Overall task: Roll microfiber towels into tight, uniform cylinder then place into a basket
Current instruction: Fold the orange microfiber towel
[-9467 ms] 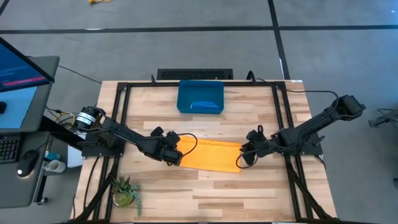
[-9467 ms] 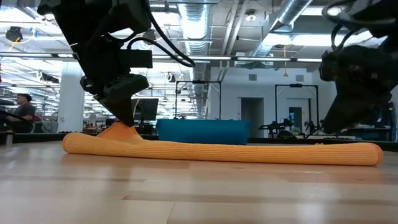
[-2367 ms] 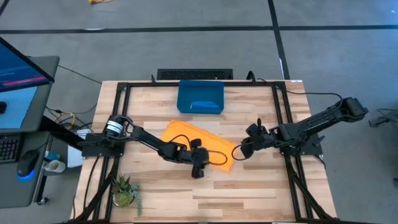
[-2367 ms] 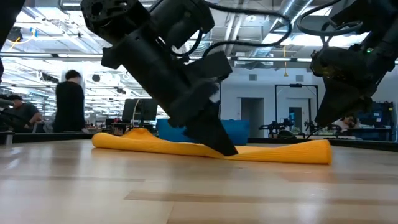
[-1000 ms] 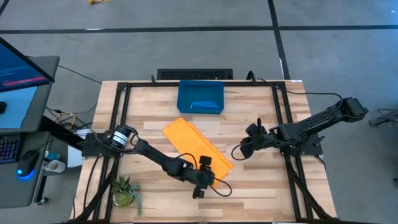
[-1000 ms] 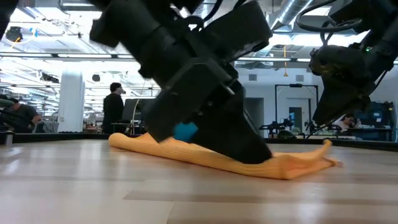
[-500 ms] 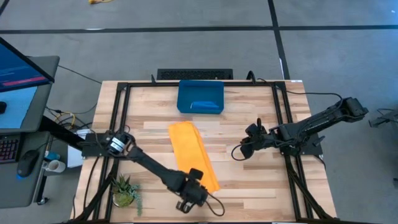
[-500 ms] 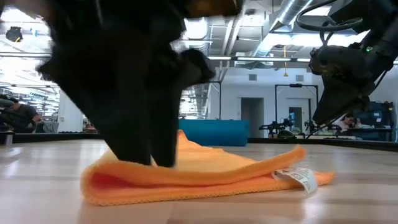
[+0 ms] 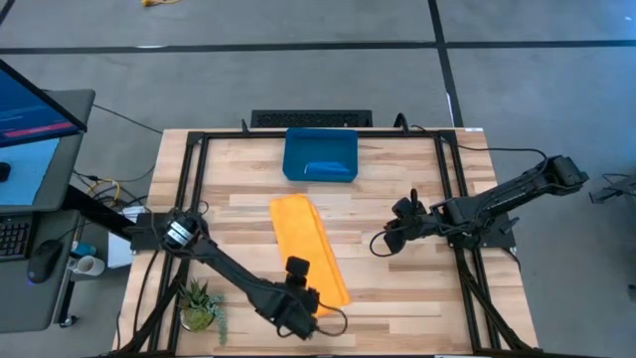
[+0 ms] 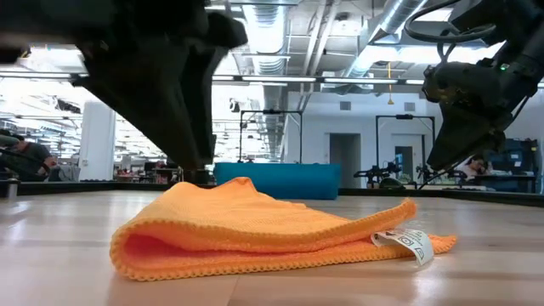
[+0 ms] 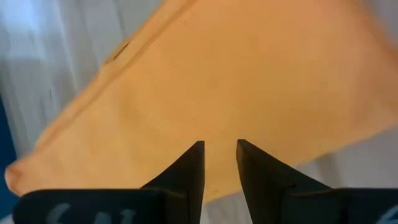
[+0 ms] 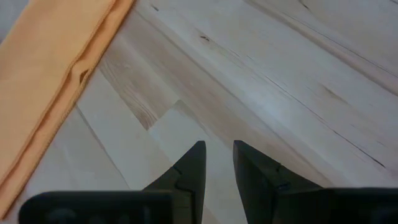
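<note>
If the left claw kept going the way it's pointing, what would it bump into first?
Most likely the orange towel. The left gripper looks straight onto that folded cloth, which fills its wrist view ahead of the jaws. How much gap remains is hard to judge.

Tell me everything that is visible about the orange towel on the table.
The orange towel is a soft, finely ribbed cloth, folded into a long narrow strip, not rolled. It lies flat on the wooden table, running from just in front of the blue basket toward the table's near edge. The low view shows its layers, a stitched hem and a small white label at one end. The left gripper is at its near end; whether they touch is unclear.
</note>
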Motion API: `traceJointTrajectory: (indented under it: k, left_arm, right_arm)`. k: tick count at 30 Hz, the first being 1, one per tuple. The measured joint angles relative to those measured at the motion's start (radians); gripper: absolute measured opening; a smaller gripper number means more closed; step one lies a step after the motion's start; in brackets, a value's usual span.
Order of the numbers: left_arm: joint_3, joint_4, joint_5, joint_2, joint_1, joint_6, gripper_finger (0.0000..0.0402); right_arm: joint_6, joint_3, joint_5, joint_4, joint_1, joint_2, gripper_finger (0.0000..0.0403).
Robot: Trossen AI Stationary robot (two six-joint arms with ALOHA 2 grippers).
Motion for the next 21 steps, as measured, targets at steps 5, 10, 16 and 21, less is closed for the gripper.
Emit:
traceJointTrajectory:
  k: [5,10,16,21]
  left_arm:
    - [-0.118,0.066,-0.013,-0.045,0.055,-0.017,0.0070]
    - [-0.249,0.164,0.008,-0.150,0.132,0.051,0.0052]
    - [-0.388,0.414,0.035,-0.292,0.265,0.087,0.0034]
    - [-0.458,0.542,0.093,-0.303,0.364,0.039,0.0027]
  right_arm:
    - [0.000,0.000,0.000,0.005,0.000,0.000,0.0102]
    - [0.000,0.000,0.003,0.007,0.000,0.000,0.0102]
    - [0.000,0.000,0.023,0.007,0.000,0.000,0.0102]
    - [0.000,0.000,0.023,0.017,0.000,0.000,0.0102]
